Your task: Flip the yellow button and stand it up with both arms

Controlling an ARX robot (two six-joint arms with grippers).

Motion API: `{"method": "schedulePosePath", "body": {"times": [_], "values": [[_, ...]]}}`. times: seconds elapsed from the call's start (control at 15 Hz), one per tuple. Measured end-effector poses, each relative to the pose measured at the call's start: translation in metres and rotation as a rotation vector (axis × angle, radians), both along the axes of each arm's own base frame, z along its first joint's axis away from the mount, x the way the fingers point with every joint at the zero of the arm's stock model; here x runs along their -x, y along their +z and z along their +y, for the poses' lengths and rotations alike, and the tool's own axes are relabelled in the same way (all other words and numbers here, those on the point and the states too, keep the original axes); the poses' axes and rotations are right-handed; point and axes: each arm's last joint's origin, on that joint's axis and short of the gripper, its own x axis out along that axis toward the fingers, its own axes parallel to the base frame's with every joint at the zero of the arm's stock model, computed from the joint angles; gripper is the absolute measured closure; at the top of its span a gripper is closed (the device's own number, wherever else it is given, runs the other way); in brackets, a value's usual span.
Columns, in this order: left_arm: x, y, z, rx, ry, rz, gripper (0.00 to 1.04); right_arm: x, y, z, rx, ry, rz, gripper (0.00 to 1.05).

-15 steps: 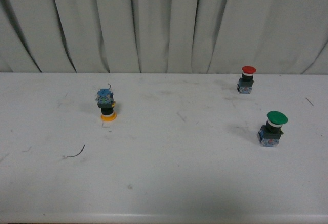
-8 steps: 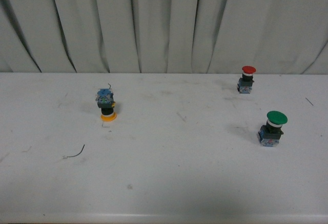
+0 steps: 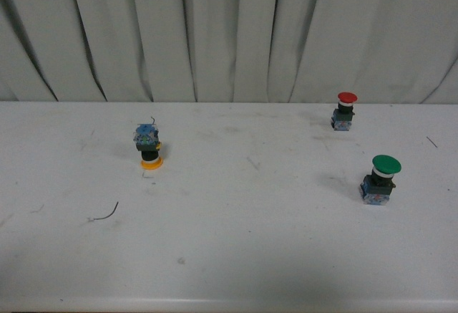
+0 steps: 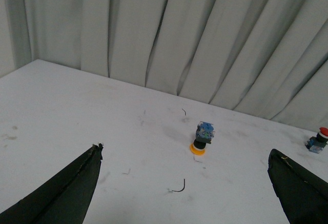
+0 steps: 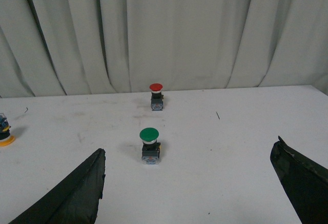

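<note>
The yellow button (image 3: pixel 149 147) sits on the left half of the white bench (image 3: pixel 236 241), somewhat toward the far side. It is turned upside down: its yellow-orange cap rests flat on the bench surface, the black collar is above that, and the blue-grey blocky base points upward. Nothing touches it.

On the right half stand two other buttons, both cap up. The red-capped button (image 3: pixel 345 110) is far back, close to the pale pleated curtain (image 3: pixel 215 34). The green-capped button (image 3: pixel 380 179) is nearer and a little further right. The two are well apart from each other and from the yellow button. A short curved bit of dark wire (image 3: pixel 106 215) lies on the bench, nearer and left of the yellow button.

Neither arm shows in the front view. In the left wrist view the left gripper (image 4: pixel 185 151) is spread wide, its two black fingers (image 4: pixel 66 193) at opposite edges of the picture with only bare bench between them. It holds nothing, and the yellow button lies beyond it, well apart. In the right wrist view the right gripper (image 5: pixel 190 147) is likewise spread wide and holds nothing. The green-capped button stands beyond the gap between its fingers (image 5: pixel 72 198), with the red-capped one further back
</note>
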Motion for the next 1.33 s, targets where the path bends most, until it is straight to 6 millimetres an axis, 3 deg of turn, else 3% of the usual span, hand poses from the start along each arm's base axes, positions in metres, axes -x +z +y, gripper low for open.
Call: {"method": "schedulePosePath", "body": {"times": [0.2,0.4,0.67,0.93,1.0,1.07,1.13,1.33], "values": [[-0.038,0.011,-0.001,-0.054,-0.111,-0.016,0.07,0.000,0.000,0.000,0.000,0.000,0.000,0.06],[-0.118,0.028,-0.001,-0.118,-0.184,0.014,0.07,0.000,0.000,0.000,0.000,0.000,0.000,0.06],[-0.227,-0.001,-0.033,-0.185,-0.307,0.299,0.07,0.000,0.000,0.000,0.000,0.001,-0.001,0.06],[-0.253,-0.003,-0.043,-0.201,-0.325,0.339,0.07,0.000,0.000,0.000,0.000,0.000,0.000,0.06],[-0.266,-0.004,-0.046,-0.207,-0.331,0.353,0.07,0.000,0.000,0.000,0.000,0.000,0.001,0.06],[-0.300,-0.013,-0.061,-0.218,-0.349,0.419,0.07,0.000,0.000,0.000,0.000,0.000,0.000,0.06],[-0.317,-0.017,-0.072,-0.228,-0.356,0.460,0.07,0.000,0.000,0.000,0.000,0.000,0.000,0.06],[-0.344,-0.016,-0.086,-0.278,-0.313,0.515,0.07,0.000,0.000,0.000,0.000,0.000,0.000,0.06]]}}
